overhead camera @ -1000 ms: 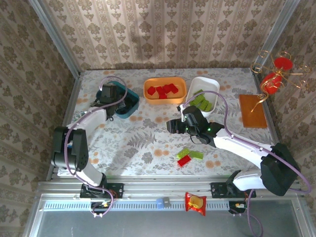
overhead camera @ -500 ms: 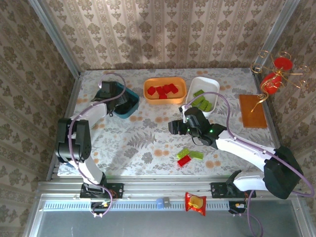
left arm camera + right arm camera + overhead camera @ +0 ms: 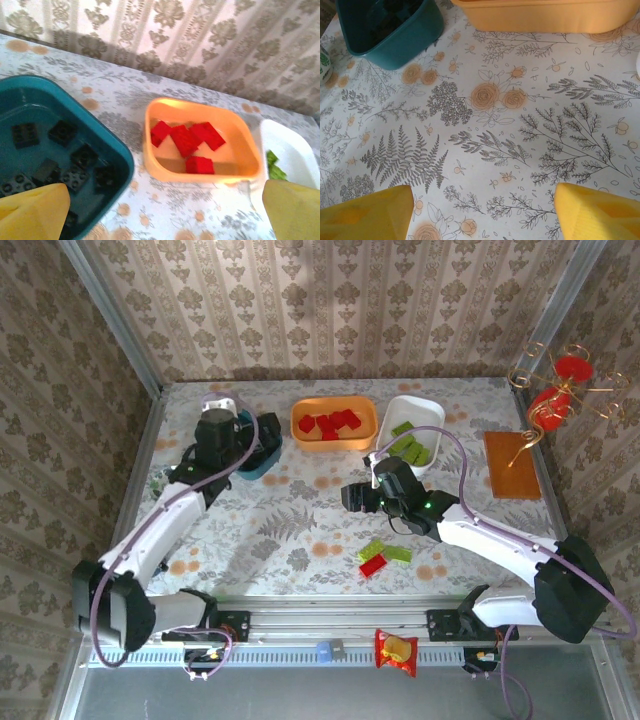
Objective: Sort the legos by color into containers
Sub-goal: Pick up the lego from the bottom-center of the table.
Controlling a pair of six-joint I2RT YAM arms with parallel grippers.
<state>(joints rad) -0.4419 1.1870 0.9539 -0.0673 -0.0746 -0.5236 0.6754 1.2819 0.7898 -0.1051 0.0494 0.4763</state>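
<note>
**brickhead_22:** Quick headcount please, what's sitting in which tray?

**yam_watcher:** Three trays in a row along the back of the table point(image 3: 270, 530). The teal tray point(image 3: 120, 155) on the left holds the black bricks point(image 3: 62, 132). I count seven for sure from the left wrist view, maybe an eighth tucked by the finger. The orange tray point(image 3: 148, 150) in the middle has five red bricks point(image 3: 184, 141), four bunched together and one just in front of them. The white tray point(image 3: 425, 410) on the right has the green bricks point(image 3: 408, 448), but they're clumped and too small to count. Four-ish, can't swear to it.

**brickhead_22:** Anything loose?

**yam_watcher:** Three, huddled together toward the front, right of centre: two loose green bricks point(image 3: 399, 554) and one loose red brick point(image 3: 373, 565) just beside them.

**brickhead_22:** And the grippers?

**yam_watcher:** The left gripper point(image 3: 165, 200) hangs over the near side of the teal tray, with its yellow fingers point(image 3: 32, 212) spread really wide and nothing between them. The right gripper point(image 3: 482, 210) hovers over bare flowery cloth mid-table, between the trays and the loose three. Its jaws are apart too, and empty.

**brickhead_22:** Other clutter?

**yam_watcher:** One snack packet point(image 3: 396, 650) on the front rail, one brown board point(image 3: 512, 465) at the far right and one red-and-gold ornament point(image 3: 555, 390) behind it.
</note>
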